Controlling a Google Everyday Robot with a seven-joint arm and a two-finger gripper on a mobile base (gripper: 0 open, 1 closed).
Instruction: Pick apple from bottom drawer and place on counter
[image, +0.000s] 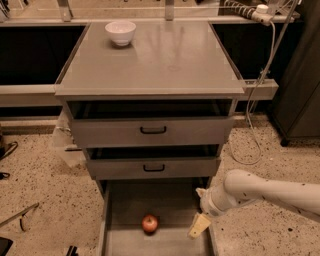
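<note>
Obs: apple (150, 223) lies on the floor of the open bottom drawer (125, 200), toward its near end, clear of both walls. The gripper (198, 210) is at the apple's 3 o'clock by the right wall, fingers spread and empty. Judgement: shift toward 9 o'clock, centre over the apple, descend clear of the wall. The desk (165, 60) waits at 12 o'clock.

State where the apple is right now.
Low in the camera view, the apple lies mid-floor in the open bottom drawer; the gripper hangs just right of it.
</note>
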